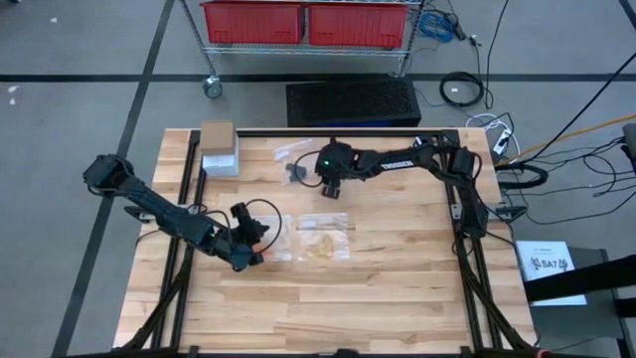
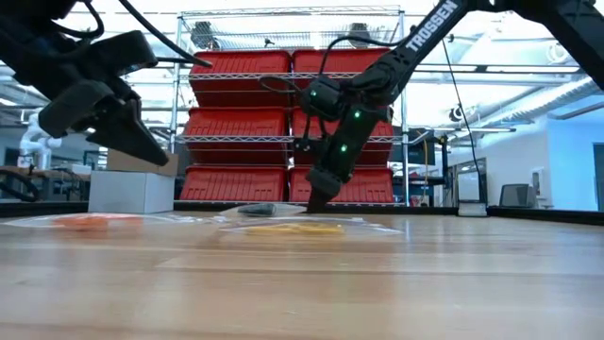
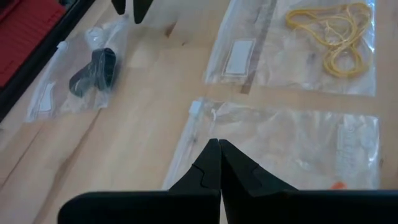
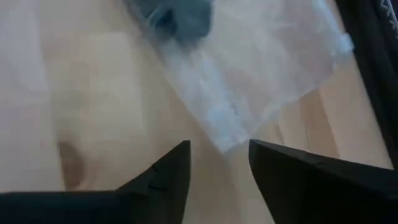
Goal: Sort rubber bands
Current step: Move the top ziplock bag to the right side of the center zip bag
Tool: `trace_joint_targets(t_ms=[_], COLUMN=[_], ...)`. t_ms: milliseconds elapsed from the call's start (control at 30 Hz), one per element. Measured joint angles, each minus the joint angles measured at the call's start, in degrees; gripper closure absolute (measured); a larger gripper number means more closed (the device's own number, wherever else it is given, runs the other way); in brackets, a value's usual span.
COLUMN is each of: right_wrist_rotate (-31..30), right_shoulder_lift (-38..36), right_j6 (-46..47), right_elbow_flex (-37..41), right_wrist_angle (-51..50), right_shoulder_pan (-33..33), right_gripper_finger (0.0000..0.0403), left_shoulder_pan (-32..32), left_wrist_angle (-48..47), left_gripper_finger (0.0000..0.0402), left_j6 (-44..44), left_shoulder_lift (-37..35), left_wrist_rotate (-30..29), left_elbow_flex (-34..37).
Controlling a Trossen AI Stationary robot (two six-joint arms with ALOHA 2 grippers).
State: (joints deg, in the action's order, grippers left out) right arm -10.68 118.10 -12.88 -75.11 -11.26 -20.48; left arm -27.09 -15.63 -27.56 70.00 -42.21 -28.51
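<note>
In the high view the wooden table (image 1: 397,288) fills the centre of the frame, with the left arm coming in from the left edge and the right arm from the right edge. The left gripper (image 1: 250,249) is left of centre, raised above the edge of a clear bag (image 3: 292,146); in the left wrist view its two dark fingers (image 3: 208,168) meet at the tips, so its jaws are closed with nothing between them. A few orange rubber bands (image 2: 87,222) lie inside that bag, at the left of the low view just above the table line. The pale yellow rubber bands (image 3: 333,31) lie inside a second clear bag (image 3: 249,56), at the upper right of the left wrist view and just right of centre in the high view. The black rubber bands (image 3: 93,71) are in a third clear bag (image 3: 46,99) at the upper left of that view. The right gripper (image 1: 331,187) is above the centre in the high view, pointing down close to the table; in the right wrist view its jaws are open, with a gap between the fingers (image 4: 168,177), and the corner of the third bag lies just beyond the tips. A white box (image 1: 220,159) with a brown one on top stands at the upper left of the table.
</note>
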Motion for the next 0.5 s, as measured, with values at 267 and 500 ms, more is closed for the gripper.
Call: trace_joint_targets(t_ms=[267, 500], right_wrist_rotate=[0.48, 0.19], right_shoulder_lift=[0.09, -0.04], right_j6=[-0.39, -2.58], right_elbow_flex=[0.0, 0.0], right_wrist_angle=[0.14, -1.73], right_shoulder_pan=[-2.22, -1.65], right_gripper_finger=[0.0352, 0.0396], left_shoulder_pan=[0.0, 0.0], left_wrist_angle=[0.12, 0.12], left_gripper_finger=[0.0401, 0.0401], left_j6=[0.95, 0.92], left_shoulder_lift=[0.0, 0.0], left_wrist_rotate=[-0.12, -0.12], left_elbow_flex=[0.0, 0.0])
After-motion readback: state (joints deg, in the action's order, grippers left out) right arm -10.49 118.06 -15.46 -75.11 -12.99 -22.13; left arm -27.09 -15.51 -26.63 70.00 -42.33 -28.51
